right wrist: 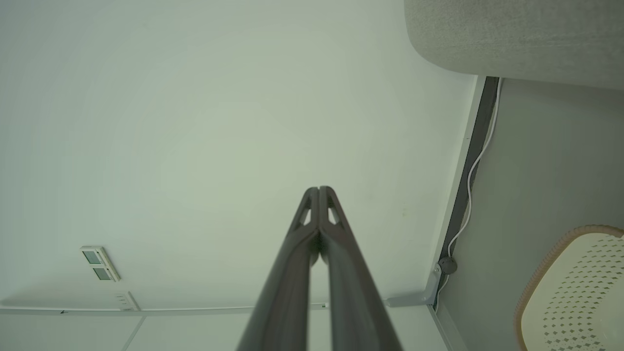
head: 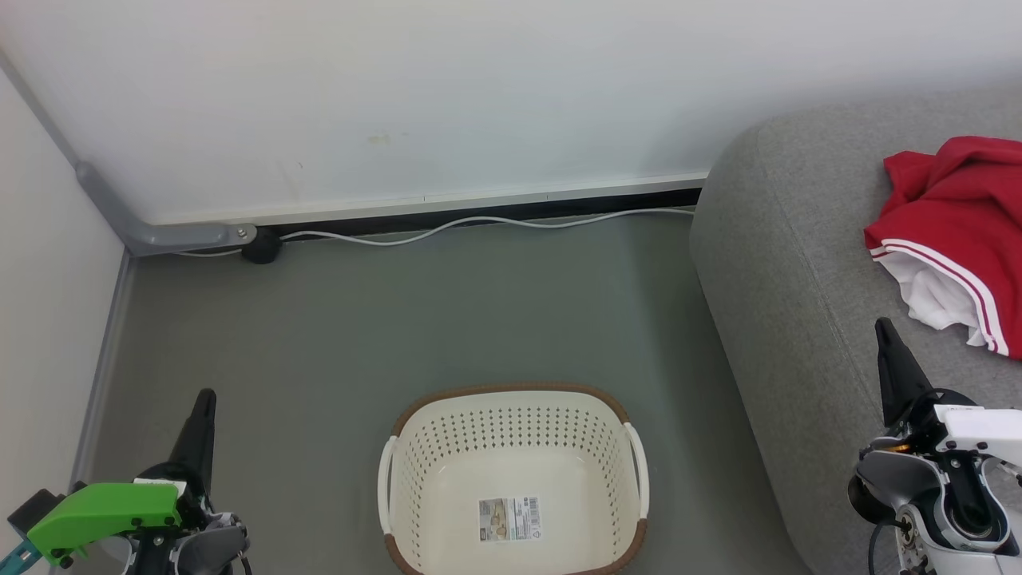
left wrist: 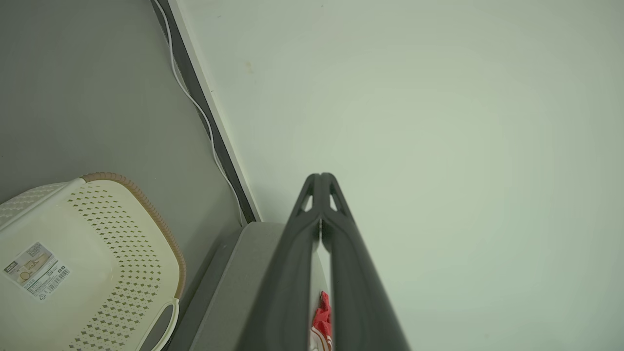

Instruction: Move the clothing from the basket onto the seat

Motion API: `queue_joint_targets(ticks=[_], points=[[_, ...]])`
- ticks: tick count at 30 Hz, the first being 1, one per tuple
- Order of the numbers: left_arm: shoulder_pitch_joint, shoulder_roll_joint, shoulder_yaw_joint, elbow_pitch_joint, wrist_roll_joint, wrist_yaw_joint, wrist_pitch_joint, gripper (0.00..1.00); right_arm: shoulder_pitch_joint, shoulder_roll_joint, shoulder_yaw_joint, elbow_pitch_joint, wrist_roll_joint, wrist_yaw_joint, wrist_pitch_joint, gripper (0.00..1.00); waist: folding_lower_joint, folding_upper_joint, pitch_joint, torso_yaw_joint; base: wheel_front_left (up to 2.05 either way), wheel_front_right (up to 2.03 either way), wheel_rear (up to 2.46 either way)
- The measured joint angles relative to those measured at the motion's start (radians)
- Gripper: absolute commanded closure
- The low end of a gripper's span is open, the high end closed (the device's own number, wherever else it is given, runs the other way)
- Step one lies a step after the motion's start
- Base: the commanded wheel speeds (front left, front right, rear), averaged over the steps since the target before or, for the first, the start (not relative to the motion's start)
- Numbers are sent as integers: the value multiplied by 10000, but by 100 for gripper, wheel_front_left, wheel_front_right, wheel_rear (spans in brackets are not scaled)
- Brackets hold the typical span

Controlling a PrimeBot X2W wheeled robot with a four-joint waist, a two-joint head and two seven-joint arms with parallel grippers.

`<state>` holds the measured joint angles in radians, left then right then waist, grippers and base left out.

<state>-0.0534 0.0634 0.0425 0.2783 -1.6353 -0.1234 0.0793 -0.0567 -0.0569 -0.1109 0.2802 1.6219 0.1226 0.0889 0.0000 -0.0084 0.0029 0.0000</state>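
Note:
The red clothing (head: 958, 231) with white panels and striped trim lies crumpled on the grey seat (head: 806, 303) at the right. A sliver of it shows between the fingers in the left wrist view (left wrist: 321, 319). The cream basket (head: 515, 479) with a brown rim stands on the floor at bottom centre, with nothing inside but its label sticker. My left gripper (head: 205, 397) is shut at the lower left, well left of the basket, holding nothing. My right gripper (head: 883, 325) is shut above the seat's front part, below and left of the clothing, apart from it.
A white wall with a dark baseboard (head: 495, 209) runs along the back, and a white cable (head: 479, 224) trails on the grey floor beside it. A grey conduit (head: 152, 231) turns at the left corner. Open floor lies between basket and wall.

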Motion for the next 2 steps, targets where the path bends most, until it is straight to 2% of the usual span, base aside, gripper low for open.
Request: queue_joint_targets(ticks=[2], points=[[-1, -2, 2, 0, 0, 0, 0, 100, 0, 0, 0, 0, 0, 0, 0, 100, 0, 0, 0, 0, 0, 0, 0]])
